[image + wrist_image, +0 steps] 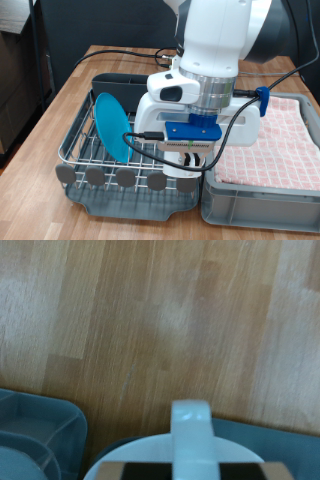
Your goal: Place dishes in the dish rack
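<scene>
Gripper (pixel 188 160) low over wire-grid dish rack (pixel 90 148), round light-blue plate (pixel 111 126) upright

We saw the dish rack (pixel 95 150), a silver wire grid on a dark grey tray, with round grey discs along its front edge and a tall grey compartment at the back. The light-blue plate (pixel 111 126) stood on edge in the wires, leaning slightly. In the wrist view the white mug (pixel 185 445) showed its rim and handle, close up and blurred.
</scene>
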{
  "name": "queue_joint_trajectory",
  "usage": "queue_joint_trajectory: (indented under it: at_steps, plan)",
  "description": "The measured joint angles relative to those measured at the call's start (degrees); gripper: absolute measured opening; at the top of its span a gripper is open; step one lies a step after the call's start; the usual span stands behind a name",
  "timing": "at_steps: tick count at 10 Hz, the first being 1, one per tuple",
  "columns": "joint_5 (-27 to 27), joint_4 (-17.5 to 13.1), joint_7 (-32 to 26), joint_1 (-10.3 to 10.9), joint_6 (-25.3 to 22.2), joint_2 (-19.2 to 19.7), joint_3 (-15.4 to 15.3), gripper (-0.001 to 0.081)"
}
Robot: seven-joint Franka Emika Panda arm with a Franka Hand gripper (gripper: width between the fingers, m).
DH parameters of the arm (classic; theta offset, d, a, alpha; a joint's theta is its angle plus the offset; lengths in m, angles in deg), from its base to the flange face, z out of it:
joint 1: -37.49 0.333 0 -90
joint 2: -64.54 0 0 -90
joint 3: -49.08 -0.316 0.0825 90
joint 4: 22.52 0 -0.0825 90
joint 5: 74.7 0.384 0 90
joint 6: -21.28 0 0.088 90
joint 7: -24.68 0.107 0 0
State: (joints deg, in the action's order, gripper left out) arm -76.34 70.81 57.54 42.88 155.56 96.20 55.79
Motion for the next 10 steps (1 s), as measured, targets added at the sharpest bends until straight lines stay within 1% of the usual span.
queue_joint_trajectory:
  at_steps: [2,3,5,7,10]
  plan:
    - [1.9,-4.4,-1.1,-1.5,-4.2,3.2,-1.1,0.0072]
    - [2.4,-5.9,-1.5,-1.9,-4.9,4.7,-1.6,0.0072]
    - [3.1,-8.1,-1.6,-2.3,-6.0,7.2,-2.1,0.0072]
    - [3.3,-8.8,-1.5,-2.3,-6.1,8.9,-2.3,0.0072]
    - [3.0,-8.4,-0.7,-1.8,-3.7,9.9,-2.3,0.0072]
